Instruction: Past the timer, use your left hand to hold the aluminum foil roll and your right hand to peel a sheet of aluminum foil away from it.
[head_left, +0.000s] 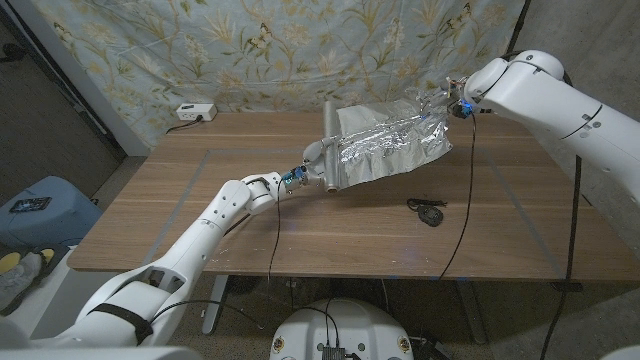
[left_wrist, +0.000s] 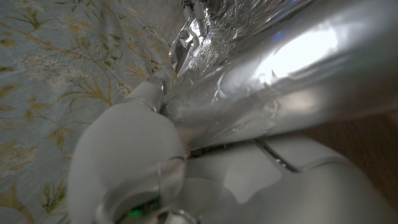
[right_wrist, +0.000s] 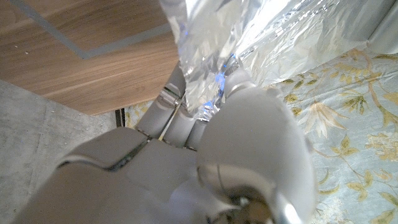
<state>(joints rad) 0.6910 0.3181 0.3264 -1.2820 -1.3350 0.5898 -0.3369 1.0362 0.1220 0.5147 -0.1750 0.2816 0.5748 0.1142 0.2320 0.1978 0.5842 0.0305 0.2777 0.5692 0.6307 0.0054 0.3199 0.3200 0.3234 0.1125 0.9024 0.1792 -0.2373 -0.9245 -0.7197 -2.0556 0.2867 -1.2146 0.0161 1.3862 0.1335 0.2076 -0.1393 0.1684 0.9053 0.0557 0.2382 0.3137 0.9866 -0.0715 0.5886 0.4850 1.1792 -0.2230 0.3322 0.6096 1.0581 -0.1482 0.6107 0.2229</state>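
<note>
The aluminum foil roll (head_left: 329, 140) stands nearly upright above the table's middle, and my left hand (head_left: 312, 164) grips its lower part. In the left wrist view the roll (left_wrist: 273, 68) runs right past my left hand (left_wrist: 134, 149). A crinkled foil sheet (head_left: 390, 143) stretches from the roll toward the right. My right hand (head_left: 448, 100) pinches the sheet's far corner, raised above the table. In the right wrist view the sheet (right_wrist: 249, 37) is caught between the fingers of my right hand (right_wrist: 236, 124). A small black timer (head_left: 430, 213) lies on the table, nearer than the foil.
The wooden table (head_left: 200, 210) has grey inlay lines. A white power strip (head_left: 195, 111) sits at its back left corner. A floral cloth (head_left: 250, 50) hangs behind. Black cables (head_left: 465, 190) dangle from both arms. A blue bin (head_left: 35, 205) stands at left on the floor.
</note>
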